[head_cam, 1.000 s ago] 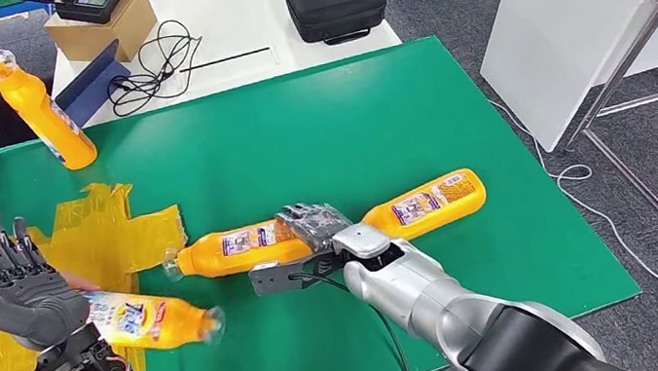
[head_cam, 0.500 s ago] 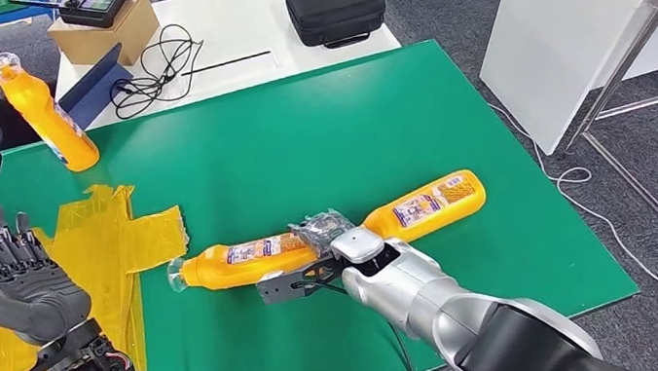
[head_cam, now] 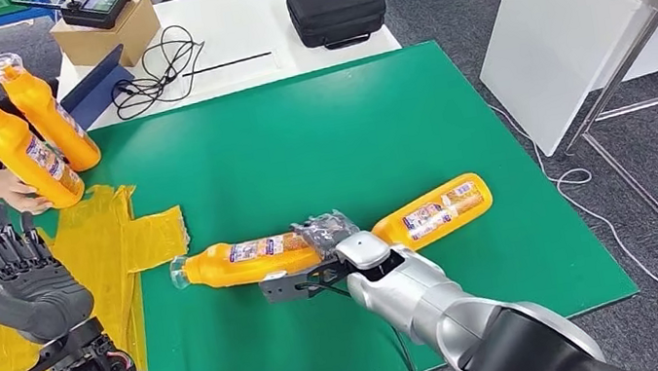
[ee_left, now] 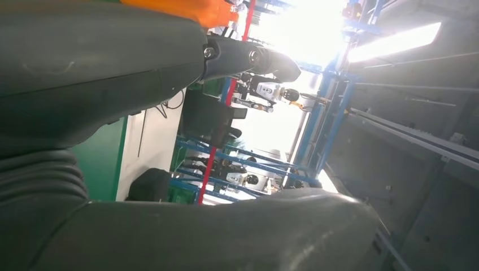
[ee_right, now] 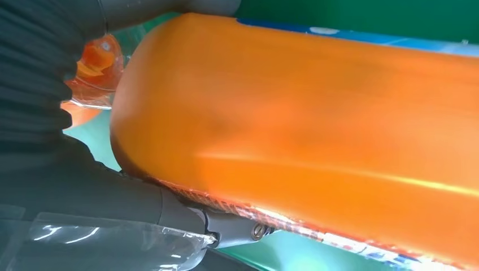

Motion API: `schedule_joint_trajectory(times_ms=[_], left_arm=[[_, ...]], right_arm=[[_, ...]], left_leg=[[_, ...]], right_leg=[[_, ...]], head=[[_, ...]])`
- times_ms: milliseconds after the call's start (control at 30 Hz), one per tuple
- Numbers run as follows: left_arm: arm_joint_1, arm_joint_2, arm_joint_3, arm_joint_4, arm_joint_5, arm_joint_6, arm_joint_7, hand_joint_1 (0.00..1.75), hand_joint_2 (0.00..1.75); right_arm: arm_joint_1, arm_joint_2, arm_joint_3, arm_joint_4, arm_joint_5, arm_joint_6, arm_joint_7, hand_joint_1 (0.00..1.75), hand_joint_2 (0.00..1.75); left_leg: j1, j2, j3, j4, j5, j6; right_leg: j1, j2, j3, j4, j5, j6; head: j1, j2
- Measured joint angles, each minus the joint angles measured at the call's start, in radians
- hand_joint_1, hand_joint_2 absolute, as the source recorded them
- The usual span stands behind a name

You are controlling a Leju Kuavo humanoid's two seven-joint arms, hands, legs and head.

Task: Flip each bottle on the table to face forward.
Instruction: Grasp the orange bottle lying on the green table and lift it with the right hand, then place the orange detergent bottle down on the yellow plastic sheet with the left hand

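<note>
On the green table point(head_cam: 336, 125), right hand point(head_cam: 325, 235) grips a lying bottle point(head_cam: 243, 260).

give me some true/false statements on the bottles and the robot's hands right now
1. Two orange bottles lie flat on the green mat. True: the left lying bottle and the right lying bottle.
2. The right hand hovers high above the bottles. False: it is down on the left lying bottle's base end.
3. The left hand holds a bottle. False: it is raised with nothing in it.
4. A person's hand holds a bottle upright beside another standing bottle. True.
</note>
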Motion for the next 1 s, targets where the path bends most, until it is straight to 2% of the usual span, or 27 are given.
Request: schedule_joint_trajectory(times_ms=[133, 267, 500, 633, 733, 867, 1000], left_arm=[[0.000, -0.001, 0.009, 0.010, -0.008, -0.005, 0.015, 0.00, 1.75], [0.002, 0.000, 0.019, 0.032, 0.009, -0.023, 0.042, 0.00, 1.75], [0.005, 0.002, 0.038, 0.067, 0.031, -0.041, 0.051, 0.00, 1.75], [0.005, 0.002, 0.039, 0.076, 0.035, -0.045, 0.056, 0.00, 1.75], [0.008, 0.003, 0.041, 0.084, 0.060, -0.060, 0.072, 0.00, 1.75], [0.019, 0.009, 0.049, 0.099, 0.142, -0.146, 0.112, 0.00, 1.75], [0.027, 0.012, 0.052, 0.116, 0.205, -0.233, 0.147, 0.00, 1.75]], right_arm=[[0.019, -0.013, -0.048, -0.024, -0.030, -0.157, -0.046, 1.75, 1.75], [0.046, -0.031, -0.132, -0.138, -0.100, -0.268, -0.128, 1.75, 1.75], [0.098, -0.053, -0.230, -0.368, -0.157, -0.273, -0.157, 1.75, 1.75], [0.119, -0.060, -0.248, -0.419, -0.177, -0.278, -0.173, 1.75, 1.75], [0.143, -0.063, -0.259, -0.475, -0.240, -0.288, -0.208, 1.75, 1.75], [0.193, -0.070, -0.252, -0.589, -0.316, -0.267, -0.219, 1.75, 1.75], [0.233, -0.070, -0.218, -0.640, -0.343, -0.265, -0.221, 1.75, 1.75]], left_leg=[[0.000, 0.000, -0.004, 0.000, 0.002, 0.001], [0.000, 0.001, -0.008, 0.000, 0.003, 0.000], [0.000, 0.000, -0.014, 0.000, 0.003, 0.000], [0.000, 0.000, -0.016, 0.000, 0.003, 0.000], [0.000, 0.000, -0.017, 0.000, 0.003, 0.000], [0.000, 0.000, -0.018, 0.000, 0.003, 0.000], [0.000, 0.000, -0.019, 0.000, 0.003, 0.000]], right_leg=[[0.000, 0.000, -0.003, 0.000, 0.002, 0.000], [0.000, 0.001, -0.008, 0.001, 0.005, 0.001], [0.000, 0.001, -0.013, 0.001, 0.004, 0.001], [0.000, 0.001, -0.015, 0.001, 0.004, 0.001], [0.000, 0.001, -0.016, 0.001, 0.004, 0.001], [0.000, 0.001, -0.017, 0.001, 0.004, 0.001], [0.000, 0.001, -0.018, 0.001, 0.004, 0.001]], head=[[0.000, 0.000], [0.000, 0.000], [0.000, 0.000], [0.000, 0.000], [0.000, 0.000], [0.000, 0.000], [0.000, 0.000]])
